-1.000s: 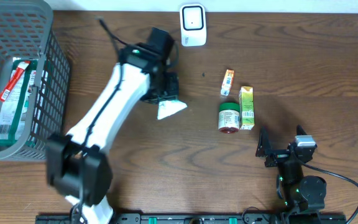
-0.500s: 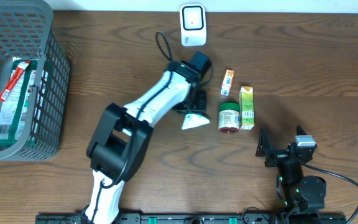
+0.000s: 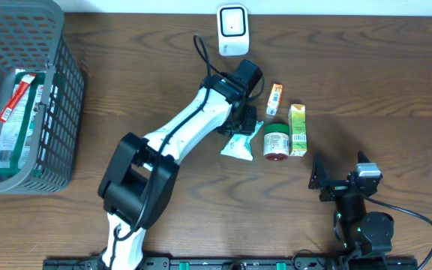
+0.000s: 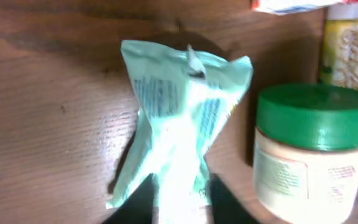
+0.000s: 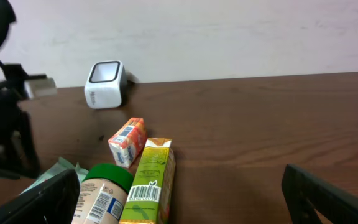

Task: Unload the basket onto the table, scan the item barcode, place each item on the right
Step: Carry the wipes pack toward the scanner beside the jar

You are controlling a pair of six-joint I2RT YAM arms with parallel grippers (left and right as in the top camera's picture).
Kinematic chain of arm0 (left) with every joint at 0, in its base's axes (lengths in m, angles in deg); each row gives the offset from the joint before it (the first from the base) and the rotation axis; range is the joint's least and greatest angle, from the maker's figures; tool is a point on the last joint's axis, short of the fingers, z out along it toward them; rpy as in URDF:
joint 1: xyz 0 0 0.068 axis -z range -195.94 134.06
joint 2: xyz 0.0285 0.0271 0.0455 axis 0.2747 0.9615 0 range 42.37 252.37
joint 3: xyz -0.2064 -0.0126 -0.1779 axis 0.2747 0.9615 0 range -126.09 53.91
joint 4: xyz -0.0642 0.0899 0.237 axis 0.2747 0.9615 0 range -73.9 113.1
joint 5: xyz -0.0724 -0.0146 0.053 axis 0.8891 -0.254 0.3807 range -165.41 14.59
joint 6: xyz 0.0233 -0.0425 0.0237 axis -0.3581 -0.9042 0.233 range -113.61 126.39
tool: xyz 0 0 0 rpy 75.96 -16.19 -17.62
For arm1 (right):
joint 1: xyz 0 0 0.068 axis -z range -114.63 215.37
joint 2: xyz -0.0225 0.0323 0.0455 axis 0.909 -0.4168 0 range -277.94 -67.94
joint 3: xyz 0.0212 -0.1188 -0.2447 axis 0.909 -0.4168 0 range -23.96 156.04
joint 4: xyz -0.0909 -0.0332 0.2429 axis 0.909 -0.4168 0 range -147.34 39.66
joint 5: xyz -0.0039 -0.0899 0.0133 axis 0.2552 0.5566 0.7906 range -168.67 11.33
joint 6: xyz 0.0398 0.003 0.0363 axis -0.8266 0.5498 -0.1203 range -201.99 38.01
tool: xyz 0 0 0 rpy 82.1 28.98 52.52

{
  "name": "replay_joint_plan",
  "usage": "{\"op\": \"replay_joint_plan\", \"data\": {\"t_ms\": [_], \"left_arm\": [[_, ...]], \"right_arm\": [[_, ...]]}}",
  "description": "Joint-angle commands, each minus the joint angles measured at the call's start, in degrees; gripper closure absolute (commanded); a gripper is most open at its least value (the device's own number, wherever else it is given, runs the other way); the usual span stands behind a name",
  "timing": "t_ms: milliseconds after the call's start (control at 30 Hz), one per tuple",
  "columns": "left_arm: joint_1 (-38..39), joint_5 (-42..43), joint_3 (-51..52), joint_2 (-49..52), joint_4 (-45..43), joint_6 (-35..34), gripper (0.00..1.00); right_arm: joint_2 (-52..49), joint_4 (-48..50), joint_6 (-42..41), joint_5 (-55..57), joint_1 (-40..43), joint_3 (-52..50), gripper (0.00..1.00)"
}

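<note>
A pale green packet [image 3: 238,146] [image 4: 179,106] lies flat just left of a green-lidded jar [image 3: 276,141] [image 4: 309,149]. My left gripper [image 3: 244,124] [image 4: 180,190] is shut on the packet's near end, with a dark finger pressed to each side. The white scanner [image 3: 232,30] [image 5: 104,83] stands at the table's back edge, some way beyond the packet. My right gripper [image 3: 343,182] [image 5: 185,202] rests near the front right, wide open and holding nothing. It faces the jar and a green carton [image 5: 148,186] whose barcode shows.
A small orange box [image 3: 274,99] and the green carton [image 3: 297,129] lie beside the jar. A grey basket [image 3: 58,112] with packets inside fills the left end. The left arm [image 3: 178,131] stretches diagonally across the middle of the table.
My left arm has swung right with the packet, from mid-table to beside the jar. The packet now sits lower and flatter. My right arm has not moved.
</note>
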Motion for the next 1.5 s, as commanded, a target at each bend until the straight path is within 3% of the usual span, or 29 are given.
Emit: {"op": "replay_joint_plan", "data": {"t_ms": [0, 567, 700, 800, 967, 1100, 1467], "left_arm": [[0.28, -0.33, -0.09, -1.03, 0.55, 1.01, 0.92], [2.05, -1.22, 14.34, -0.61, -10.86, 1.53, 0.92], [1.77, -5.46, 13.77, -1.11, -11.72, 3.85, 0.91], [1.73, -5.51, 11.96, -3.41, -11.8, 5.31, 0.85], [1.88, -5.46, 11.41, -9.27, -14.27, 5.2, 0.85], [2.01, -4.61, 11.74, -9.86, -13.49, 3.5, 0.92], [5.92, 2.71, 15.3, -2.08, -13.66, 2.86, 0.93]], "right_arm": [[0.17, -0.24, -0.68, -0.07, -0.37, -0.07, 0.01], [0.17, -0.24, -0.68, -0.07, -0.37, -0.04, 0.01], [0.17, -0.24, -0.68, -0.07, -0.37, -0.07, 0.01], [0.2, -0.24, -0.68, -0.07, -0.37, -0.04, 0.01], [0.17, -0.22, -0.68, -0.07, -0.37, -0.07, 0.01], [0.17, -0.24, -0.68, -0.07, -0.37, -0.04, 0.01], [0.2, -0.24, -0.68, -0.07, -0.37, -0.07, 0.01]]}}
